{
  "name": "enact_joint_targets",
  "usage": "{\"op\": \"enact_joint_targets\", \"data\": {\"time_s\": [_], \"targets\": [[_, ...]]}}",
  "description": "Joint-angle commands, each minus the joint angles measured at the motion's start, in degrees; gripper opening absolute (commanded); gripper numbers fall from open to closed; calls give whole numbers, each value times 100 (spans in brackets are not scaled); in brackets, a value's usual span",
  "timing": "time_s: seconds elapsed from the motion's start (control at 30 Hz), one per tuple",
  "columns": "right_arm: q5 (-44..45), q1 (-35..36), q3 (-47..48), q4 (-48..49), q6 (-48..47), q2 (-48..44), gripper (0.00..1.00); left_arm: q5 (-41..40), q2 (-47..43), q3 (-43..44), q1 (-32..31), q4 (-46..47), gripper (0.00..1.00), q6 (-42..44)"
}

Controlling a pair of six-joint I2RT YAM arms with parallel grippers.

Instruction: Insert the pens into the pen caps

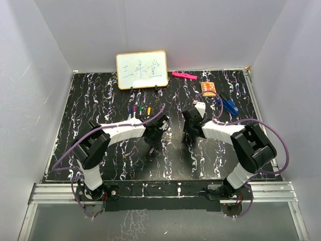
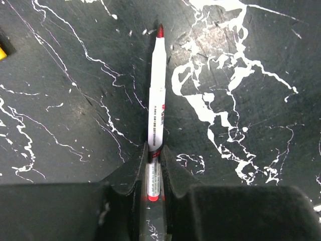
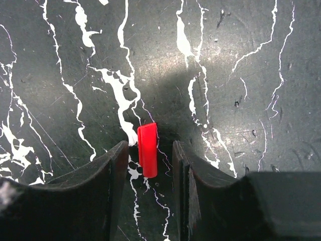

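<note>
Pen (image 2: pixel 156 95) in left claw (image 2: pixel 154 154) — red cap (image 3: pixel 147 150) untouched inside low right claw (image 3: pixel 150 146)

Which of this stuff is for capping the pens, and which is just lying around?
For the job: red pen, red cap, row of coloured caps.
Lying about: whiteboard, pink bar, small orange object, blue clip.

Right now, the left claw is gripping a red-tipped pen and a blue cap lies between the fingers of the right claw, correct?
Not quite: the cap is red, not blue. The right wrist view shows the red cap lying between the open jaws of the right gripper, with a gap on each side. The rest holds: the left gripper is shut on the red-tipped pen.
</note>
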Motion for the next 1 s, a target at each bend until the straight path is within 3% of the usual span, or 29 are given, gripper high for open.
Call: {"op": "enact_joint_targets", "data": {"time_s": [0.0,0.33,0.37,0.47,0.77,0.97], "targets": [[15,-16,194,121,-17,26,38,252,-394,-12,-33,-251,0,41],[-72,-15,184,-80,-34,132,28,288,-613,90,-33,-329,0,33],[-96,-15,176,-107,-51,128,24,279,-635,94,-33,-321,0,32],[-224,-15,152,-193,-132,131,0,230,-669,108,-33,-299,0,32],[-354,-16,332,-461,-197,548,0,160,-710,160,-33,-187,0,53],[-351,-17,463,-300,-188,175,0,83,-890,-16,-29,97,0,140]]}}
